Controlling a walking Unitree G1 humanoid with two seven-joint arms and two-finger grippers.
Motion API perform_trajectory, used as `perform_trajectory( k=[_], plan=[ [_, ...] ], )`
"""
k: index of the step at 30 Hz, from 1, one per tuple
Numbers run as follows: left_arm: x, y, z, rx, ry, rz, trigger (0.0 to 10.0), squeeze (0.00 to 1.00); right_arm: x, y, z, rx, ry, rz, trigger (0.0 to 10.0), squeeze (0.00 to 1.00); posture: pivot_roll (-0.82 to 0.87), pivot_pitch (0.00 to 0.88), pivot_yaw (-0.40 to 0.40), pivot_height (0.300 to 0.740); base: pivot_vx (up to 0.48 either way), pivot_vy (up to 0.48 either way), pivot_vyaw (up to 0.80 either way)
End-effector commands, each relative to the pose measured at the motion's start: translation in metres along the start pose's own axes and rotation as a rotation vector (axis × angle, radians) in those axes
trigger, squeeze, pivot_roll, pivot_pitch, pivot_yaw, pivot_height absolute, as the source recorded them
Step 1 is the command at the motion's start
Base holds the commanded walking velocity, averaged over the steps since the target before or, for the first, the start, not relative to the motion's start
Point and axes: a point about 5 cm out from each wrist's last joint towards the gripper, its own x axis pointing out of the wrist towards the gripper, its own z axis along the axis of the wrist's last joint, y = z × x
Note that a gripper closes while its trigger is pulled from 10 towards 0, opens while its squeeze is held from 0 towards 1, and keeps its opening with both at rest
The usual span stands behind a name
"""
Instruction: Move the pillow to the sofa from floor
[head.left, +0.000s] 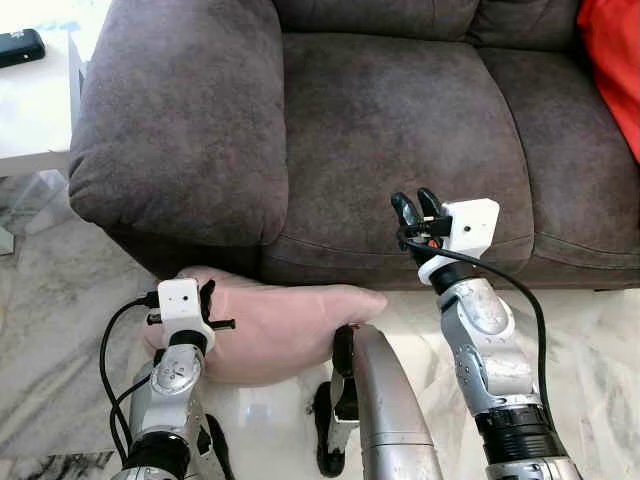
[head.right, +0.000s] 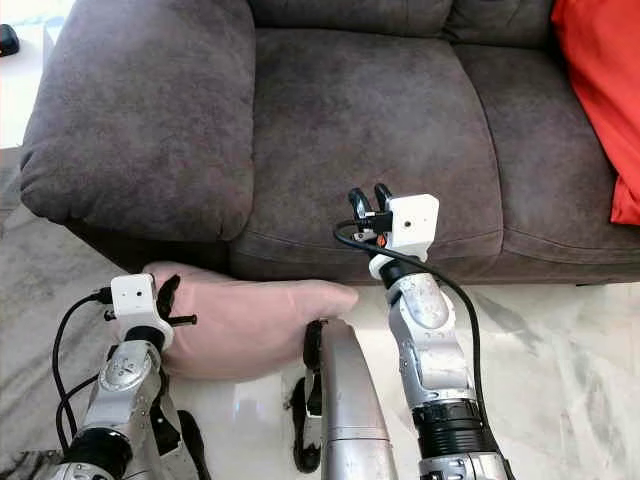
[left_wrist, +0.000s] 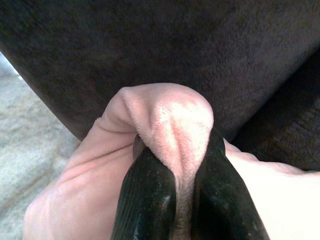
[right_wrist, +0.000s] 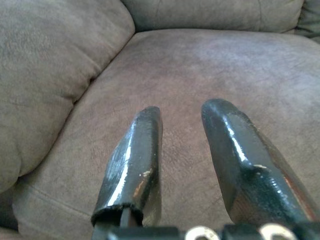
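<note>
A pale pink pillow (head.left: 290, 325) hangs from my left gripper above the marble floor against the front of the dark grey sofa (head.left: 400, 130). My left gripper (left_wrist: 182, 175) is shut on a bunched fold at the pillow's left end (left_wrist: 170, 120), down near the sofa's arm (head.left: 180, 110). My right gripper (head.left: 417, 208) is raised in front of the seat cushion's front edge, its two black fingers (right_wrist: 135, 155) slightly apart with nothing between them, pointing over the seat (right_wrist: 210, 70).
A red cushion (head.left: 612, 60) rests on the sofa at the far right. A white side table (head.left: 35, 110) with a black device (head.left: 20, 45) stands left of the sofa arm. My silver leg (head.left: 385, 400) is below the pillow on the marble floor (head.left: 590, 340).
</note>
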Motion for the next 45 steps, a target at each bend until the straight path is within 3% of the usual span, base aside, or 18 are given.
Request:
perform_trajectory(
  k=[1,24,45],
  plan=[
    [0.008,0.005,0.022,-0.005,-0.096,0.032,10.0,0.00,-0.002,-0.010,-0.002,-0.007,0.000,-0.036,10.0,0.00,-0.03,0.235,-0.113,0.524,0.000,0.000,0.00],
    [0.025,0.003,0.033,-0.005,-0.105,0.016,10.0,0.00,0.010,-0.014,-0.010,-0.007,-0.017,-0.077,10.0,0.00,0.00,0.145,-0.065,0.524,-0.284,0.000,0.00],
    [0.024,0.004,0.031,-0.007,-0.100,0.019,10.0,0.00,0.004,-0.018,-0.023,-0.008,0.017,-0.106,10.0,0.00,0.01,0.085,-0.058,0.524,-0.292,0.000,0.00]
  ],
)
